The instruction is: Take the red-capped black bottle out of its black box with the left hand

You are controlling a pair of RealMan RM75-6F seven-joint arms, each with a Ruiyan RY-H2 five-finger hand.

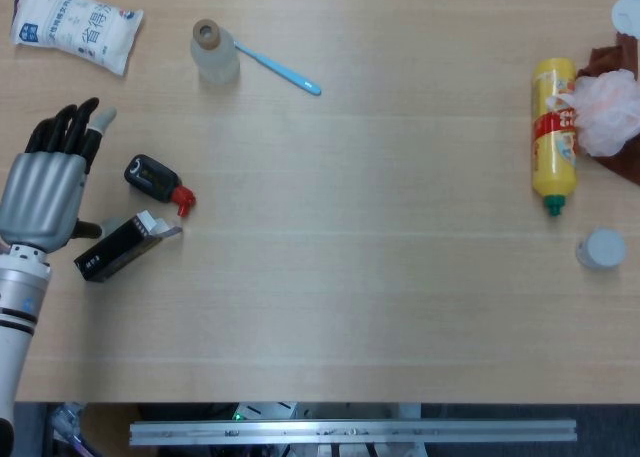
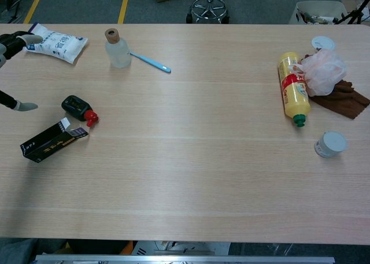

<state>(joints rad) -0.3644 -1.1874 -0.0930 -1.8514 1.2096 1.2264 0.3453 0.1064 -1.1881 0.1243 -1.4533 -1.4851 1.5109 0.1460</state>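
The red-capped black bottle (image 1: pixel 152 180) lay on the table (image 1: pixel 380 257) just beside its black box (image 1: pixel 118 249), near the empty, spread-fingered left hand (image 1: pixel 45 192).

Left hand (image 1: pixel 45 192) empty at far left, fingers apart, red-capped black bottle (image 1: pixel 157 180) lying just right, open black box (image 1: pixel 122 246) beside it, nearer.

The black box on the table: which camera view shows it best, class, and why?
The chest view shows the black box best: it lies whole and unobstructed, its open flap towards the red-capped black bottle. In the head view the box also shows, but the left hand sits right beside its end, crowding it.
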